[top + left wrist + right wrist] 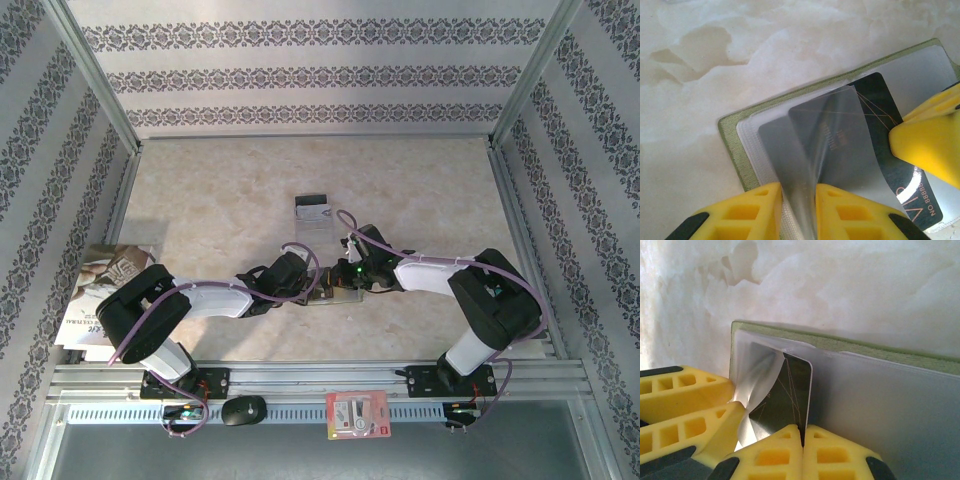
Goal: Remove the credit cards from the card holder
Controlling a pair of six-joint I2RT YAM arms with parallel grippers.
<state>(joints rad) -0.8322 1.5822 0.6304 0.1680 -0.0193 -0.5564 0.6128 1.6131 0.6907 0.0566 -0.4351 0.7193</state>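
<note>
Olive-green holder [731, 145] is lying open on the table [200, 200], near middle, between the arms. Left gripper [799, 200] is partly open over its clear sleeve [805, 165]. Right gripper [802, 435] is clamping shut on the black card [785, 395] by a long edge. With so thin a bite, the card may be slipping free, or dragging the holder along.

Top view, centre: I find the card holder [335, 297] largely covered from above. Left wrist, lower right: the black card [875, 100] has its lettering cropped.
</note>
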